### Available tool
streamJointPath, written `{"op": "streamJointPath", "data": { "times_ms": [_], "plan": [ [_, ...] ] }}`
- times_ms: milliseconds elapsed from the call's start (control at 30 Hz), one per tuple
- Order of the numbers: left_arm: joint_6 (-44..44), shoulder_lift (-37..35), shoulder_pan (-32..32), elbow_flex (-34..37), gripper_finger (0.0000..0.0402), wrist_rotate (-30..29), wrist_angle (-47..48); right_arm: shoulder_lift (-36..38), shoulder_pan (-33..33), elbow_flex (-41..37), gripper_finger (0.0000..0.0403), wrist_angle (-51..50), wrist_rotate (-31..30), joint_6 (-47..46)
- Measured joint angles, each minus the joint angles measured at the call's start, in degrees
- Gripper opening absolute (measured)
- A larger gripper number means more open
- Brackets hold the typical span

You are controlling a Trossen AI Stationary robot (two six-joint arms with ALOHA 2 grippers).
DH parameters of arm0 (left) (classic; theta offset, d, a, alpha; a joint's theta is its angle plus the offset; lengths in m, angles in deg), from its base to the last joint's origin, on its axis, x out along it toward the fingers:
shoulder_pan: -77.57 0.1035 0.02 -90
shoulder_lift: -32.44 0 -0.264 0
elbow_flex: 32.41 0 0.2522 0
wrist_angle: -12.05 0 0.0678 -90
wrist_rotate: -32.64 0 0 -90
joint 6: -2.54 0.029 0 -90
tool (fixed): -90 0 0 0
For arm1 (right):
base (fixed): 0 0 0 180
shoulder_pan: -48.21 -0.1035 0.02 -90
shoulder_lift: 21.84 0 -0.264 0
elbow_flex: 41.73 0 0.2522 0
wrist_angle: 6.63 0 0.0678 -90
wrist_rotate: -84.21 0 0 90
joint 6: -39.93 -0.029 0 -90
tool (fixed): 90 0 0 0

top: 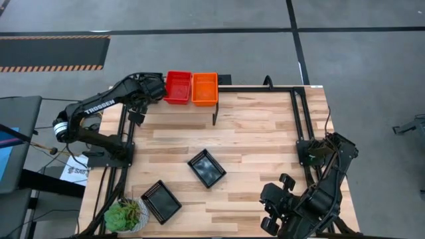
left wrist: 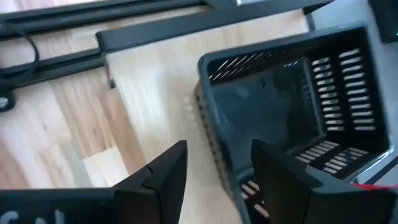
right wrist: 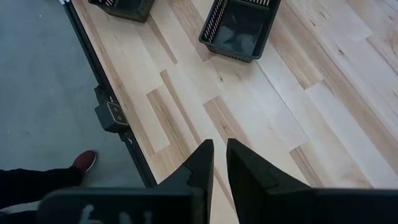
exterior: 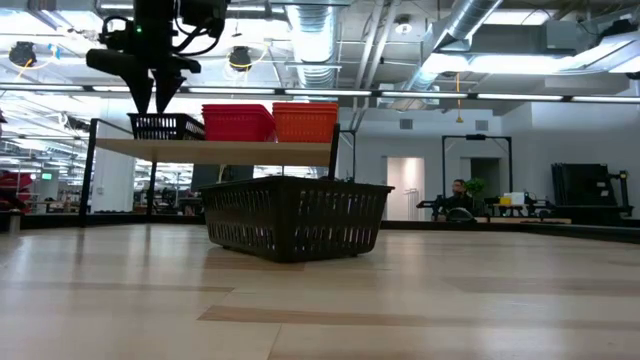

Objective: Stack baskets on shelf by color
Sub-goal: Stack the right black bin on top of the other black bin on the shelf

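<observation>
On the shelf (exterior: 215, 152) at the table's far left a black basket (exterior: 165, 126) stands on its base, in a row with a red basket (top: 178, 86) and an orange basket (top: 204, 88). My left gripper (left wrist: 217, 149) is open just above the black basket (left wrist: 292, 99), one finger on each side of its near wall, fingers slanting down. Two more black baskets (top: 206, 168) (top: 161, 201) rest on the tabletop. My right gripper (right wrist: 219, 162) hangs shut over the table's near right part, holding nothing.
A green potted plant (top: 126, 216) stands at the table's near left corner. The shelf's black leg (top: 214, 116) stands on the tabletop. Black frame rails (top: 299, 113) run along the right side. A person's red shoe (right wrist: 84, 160) shows on the floor beside the table.
</observation>
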Motion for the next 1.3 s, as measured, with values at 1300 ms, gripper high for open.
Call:
{"op": "streamJointPath", "data": {
  "times_ms": [1300],
  "plan": [
    [84.8, -0.1, -22.0, -13.6, 0.0166, 12.6, -12.5, 0.0, 0.0, 0.0, 0.0069, 0.0, 0.2, 0.2]
  ]
}}
